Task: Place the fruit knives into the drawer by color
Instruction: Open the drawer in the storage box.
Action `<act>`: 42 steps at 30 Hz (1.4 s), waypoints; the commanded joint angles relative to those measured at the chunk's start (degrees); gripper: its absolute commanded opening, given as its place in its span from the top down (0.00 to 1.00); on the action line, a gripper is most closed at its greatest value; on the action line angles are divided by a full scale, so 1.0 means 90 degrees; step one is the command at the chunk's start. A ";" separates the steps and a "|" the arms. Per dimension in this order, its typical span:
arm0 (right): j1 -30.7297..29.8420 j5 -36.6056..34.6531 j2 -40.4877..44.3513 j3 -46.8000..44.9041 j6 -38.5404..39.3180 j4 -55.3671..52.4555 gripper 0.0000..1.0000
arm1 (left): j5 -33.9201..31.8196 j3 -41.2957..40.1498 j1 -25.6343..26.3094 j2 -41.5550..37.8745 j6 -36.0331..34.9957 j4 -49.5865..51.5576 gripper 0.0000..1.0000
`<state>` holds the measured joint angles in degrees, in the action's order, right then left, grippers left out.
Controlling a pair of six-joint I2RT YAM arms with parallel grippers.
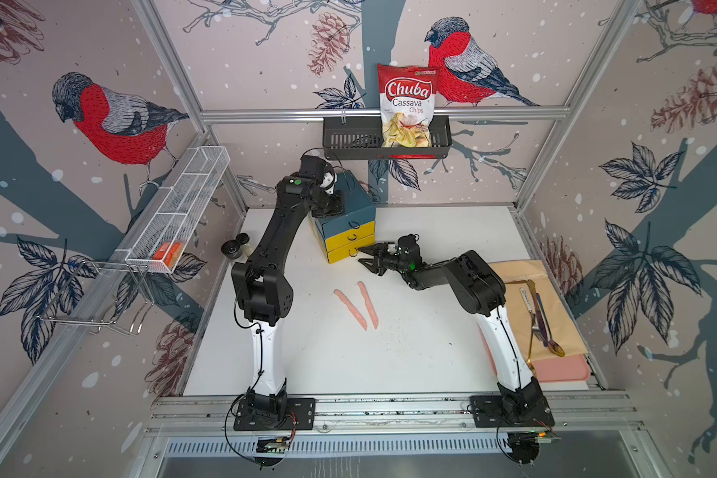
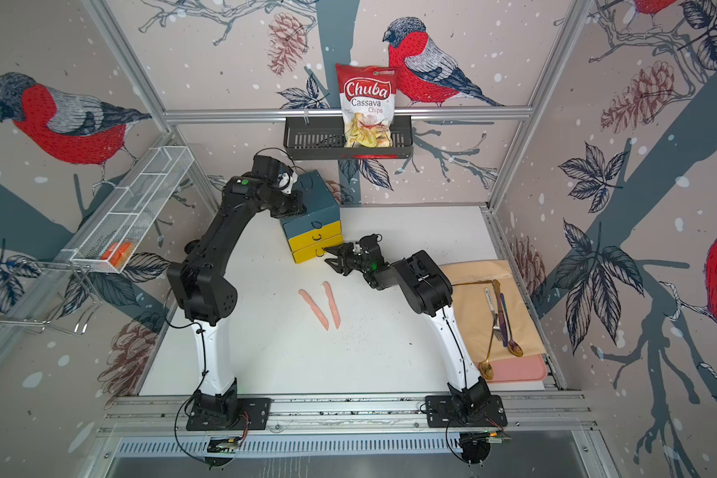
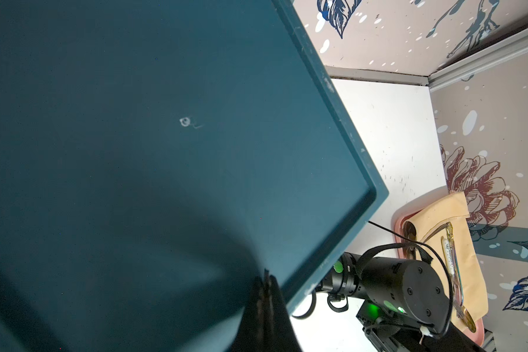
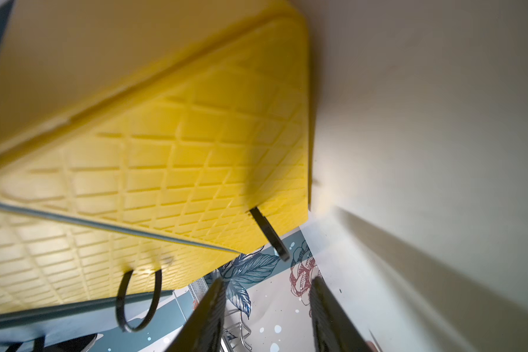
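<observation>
Both top views look steeply down from high above the front rail [image 1: 390,407], facing the back wall [image 1: 266,62] at 12 o'clock. They take in the whole table [image 1: 390,364] and share nearly all of it, with only a slight sideways shift between them. The left wrist camera sits very close over the chest [image 3: 134,152], at 12 o'clock on the table. It faces the cloth [image 3: 439,219] at 3 o'clock, which both top views also show. The right wrist camera looks along the right gripper [image 4: 267,280], close against the chest's yellow drawer fronts [image 4: 195,152].

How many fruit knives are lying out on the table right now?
2: one pink knife and a second pink knife, side by side on the white table. Others may be hidden inside the drawer.
</observation>
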<state>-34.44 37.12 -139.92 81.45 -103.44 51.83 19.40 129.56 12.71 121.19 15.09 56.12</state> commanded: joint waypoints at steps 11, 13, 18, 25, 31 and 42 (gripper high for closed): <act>-0.0019 -0.0104 -0.0624 0.0920 0.0123 -0.0287 0.75 | 0.0127 0.0007 -0.0121 0.0070 -0.0002 0.0171 1.00; -0.0041 -0.0090 -0.0640 0.0930 0.0127 -0.0308 0.81 | 0.0138 0.0009 -0.0134 0.0070 -0.0003 0.0165 1.00; -0.0043 -0.0087 -0.0588 0.0803 0.0127 -0.0248 0.94 | 0.0149 -0.0007 -0.0151 0.0077 -0.0006 0.0170 1.00; 0.0032 -0.0024 -0.0157 -0.0141 0.0028 0.0208 0.98 | 0.0181 -0.0003 -0.0144 0.0086 0.0008 0.0151 1.00; 0.0059 0.0035 0.0430 -0.1135 0.0053 0.0554 0.98 | 0.0242 0.0003 -0.0148 0.0117 0.0019 0.0121 1.00; 0.0030 0.0055 0.1202 -0.2398 0.0019 0.0976 0.98 | 0.0305 0.0012 -0.0152 0.0090 0.0021 0.0113 1.00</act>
<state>-33.98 37.32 -130.43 61.39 -103.42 59.40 22.39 129.69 11.60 121.82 15.05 55.42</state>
